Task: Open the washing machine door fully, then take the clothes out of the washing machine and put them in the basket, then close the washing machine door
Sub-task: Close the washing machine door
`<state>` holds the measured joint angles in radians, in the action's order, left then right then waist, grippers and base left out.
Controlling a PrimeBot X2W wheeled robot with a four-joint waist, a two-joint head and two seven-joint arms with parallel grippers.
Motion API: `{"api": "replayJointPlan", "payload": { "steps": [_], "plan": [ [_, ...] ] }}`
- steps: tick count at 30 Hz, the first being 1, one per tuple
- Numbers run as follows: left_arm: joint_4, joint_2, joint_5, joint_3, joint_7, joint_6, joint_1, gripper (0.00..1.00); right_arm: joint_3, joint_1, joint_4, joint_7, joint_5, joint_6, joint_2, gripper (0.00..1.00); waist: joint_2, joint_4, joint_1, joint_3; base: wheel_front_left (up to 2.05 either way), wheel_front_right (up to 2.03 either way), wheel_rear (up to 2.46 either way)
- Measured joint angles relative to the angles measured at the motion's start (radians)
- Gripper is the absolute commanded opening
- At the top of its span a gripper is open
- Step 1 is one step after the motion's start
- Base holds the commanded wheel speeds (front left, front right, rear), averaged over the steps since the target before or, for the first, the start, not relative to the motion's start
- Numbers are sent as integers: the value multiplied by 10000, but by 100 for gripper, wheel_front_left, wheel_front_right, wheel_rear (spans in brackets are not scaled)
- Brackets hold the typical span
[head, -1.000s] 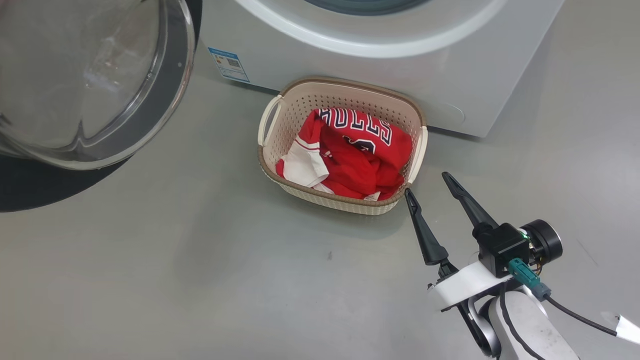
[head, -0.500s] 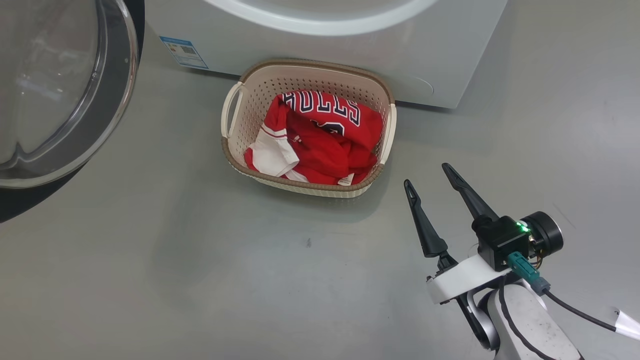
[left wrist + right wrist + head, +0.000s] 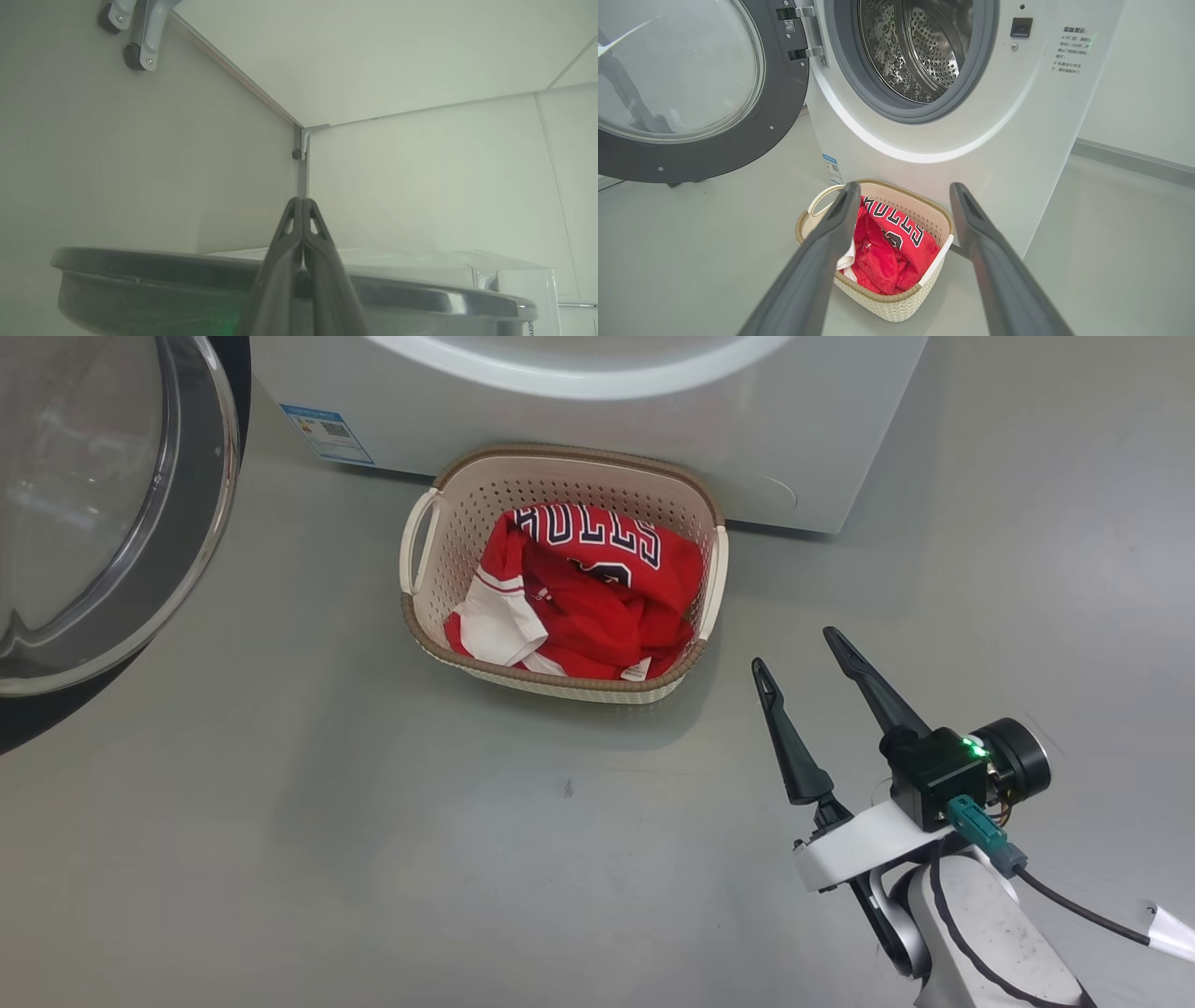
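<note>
The washing machine (image 3: 653,420) stands at the top of the head view, and its steel drum (image 3: 920,46) looks bare in the right wrist view. The washing machine door (image 3: 103,523) hangs swung open at the left (image 3: 682,70). On the floor in front of the washer sits the basket (image 3: 418,537) with the clothes (image 3: 597,602), a red jersey with white panels, inside it. To the right of the basket, my right gripper (image 3: 794,649) hovers open and holds nothing. My left gripper (image 3: 302,201) is shut and bare, its fingers crossing the door's black rim (image 3: 140,268).
Grey floor stretches in front of the basket and to the right of the washer. A blue label sticker (image 3: 327,434) marks the washer's lower left corner. White wall panels and a grey bracket (image 3: 140,42) show past the left gripper.
The whole head picture has shifted left and up, so the camera moved. The clothes lie unchanged in the basket. The right gripper stays open beside it.
</note>
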<state>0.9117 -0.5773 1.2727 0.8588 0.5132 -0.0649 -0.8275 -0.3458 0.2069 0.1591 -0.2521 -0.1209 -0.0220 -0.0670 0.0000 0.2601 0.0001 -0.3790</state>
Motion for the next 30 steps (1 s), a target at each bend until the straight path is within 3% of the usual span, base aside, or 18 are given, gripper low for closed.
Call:
{"api": "replayJointPlan", "payload": {
  "steps": [21, 30],
  "plan": [
    [719, -291, 159, -416, 1494, 740, -125, 0, 19, 3, 36, 0, -19, 140, 17, 100, 0, -10, 0, 170, 0, 0, 0],
    [965, -17, 211, -681, 2293, 1325, -126, 0, 100, 1, 115, 0, -107, 144, 29, 100, 0, 121, 0, 432, 0, 0, 0]
  ]
}}
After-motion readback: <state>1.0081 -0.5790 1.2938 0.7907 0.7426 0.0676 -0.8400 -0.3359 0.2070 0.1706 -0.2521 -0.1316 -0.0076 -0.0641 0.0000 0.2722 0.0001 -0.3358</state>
